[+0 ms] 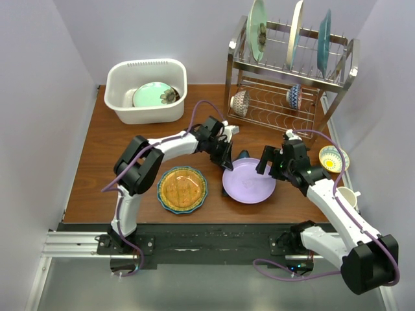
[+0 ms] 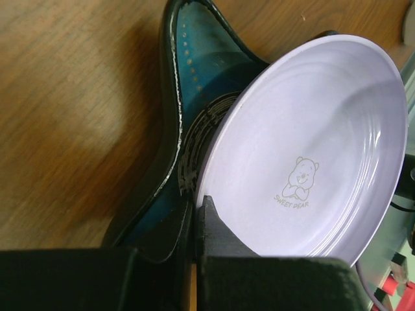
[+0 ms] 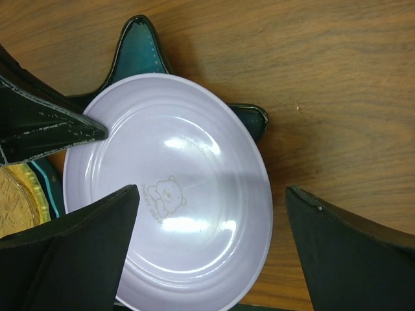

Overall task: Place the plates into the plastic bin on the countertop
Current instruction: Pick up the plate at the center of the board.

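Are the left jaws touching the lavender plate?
Touching. Left wrist view shows the left gripper, jaws shut on the lavender plate at its rim.

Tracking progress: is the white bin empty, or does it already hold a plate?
Not empty: the plastic bin holds one pale green plate inside its walls.

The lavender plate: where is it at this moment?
In the top view the lavender plate lies at the centre-front of the countertop, on the star plate, right of the amber plate; the left gripper grips its rim.
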### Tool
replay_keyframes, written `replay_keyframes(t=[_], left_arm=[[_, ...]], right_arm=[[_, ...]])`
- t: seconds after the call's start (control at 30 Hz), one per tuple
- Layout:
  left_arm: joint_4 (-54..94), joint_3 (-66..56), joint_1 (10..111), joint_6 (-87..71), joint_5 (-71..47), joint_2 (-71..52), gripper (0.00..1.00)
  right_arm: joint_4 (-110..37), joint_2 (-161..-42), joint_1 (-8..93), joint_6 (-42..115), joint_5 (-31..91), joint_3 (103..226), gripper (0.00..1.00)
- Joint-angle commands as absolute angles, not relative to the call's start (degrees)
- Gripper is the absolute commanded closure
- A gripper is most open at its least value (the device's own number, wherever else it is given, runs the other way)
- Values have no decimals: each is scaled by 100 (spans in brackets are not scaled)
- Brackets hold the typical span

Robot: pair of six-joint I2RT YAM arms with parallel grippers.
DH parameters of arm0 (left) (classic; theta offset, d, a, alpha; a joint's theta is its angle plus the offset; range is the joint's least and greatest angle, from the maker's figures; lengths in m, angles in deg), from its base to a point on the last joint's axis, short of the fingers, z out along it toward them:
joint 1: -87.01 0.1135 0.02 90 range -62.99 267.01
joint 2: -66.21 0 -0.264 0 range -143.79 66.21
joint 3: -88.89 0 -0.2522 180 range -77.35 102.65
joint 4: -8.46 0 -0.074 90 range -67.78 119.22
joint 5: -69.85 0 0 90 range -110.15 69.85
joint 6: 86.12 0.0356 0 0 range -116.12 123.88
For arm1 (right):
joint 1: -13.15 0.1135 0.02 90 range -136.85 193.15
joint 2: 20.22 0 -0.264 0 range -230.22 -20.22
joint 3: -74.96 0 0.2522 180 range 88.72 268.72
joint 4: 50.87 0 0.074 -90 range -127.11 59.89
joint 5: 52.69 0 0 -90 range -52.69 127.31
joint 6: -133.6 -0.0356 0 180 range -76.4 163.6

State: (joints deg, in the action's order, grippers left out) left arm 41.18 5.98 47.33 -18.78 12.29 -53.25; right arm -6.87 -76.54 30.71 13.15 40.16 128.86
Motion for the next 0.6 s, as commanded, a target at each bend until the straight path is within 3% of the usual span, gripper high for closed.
replay_keyframes(t=[0.0,0.57], left_arm=[[4323,957,4746,-1617,974,-4919,100],[4340,764,5123,-1660,938,-4646,100]], right_arm=[[-951,-7621,3055,1311,3845,13020,1],[-1083,-7682,3038,1311,3748,13055,1]])
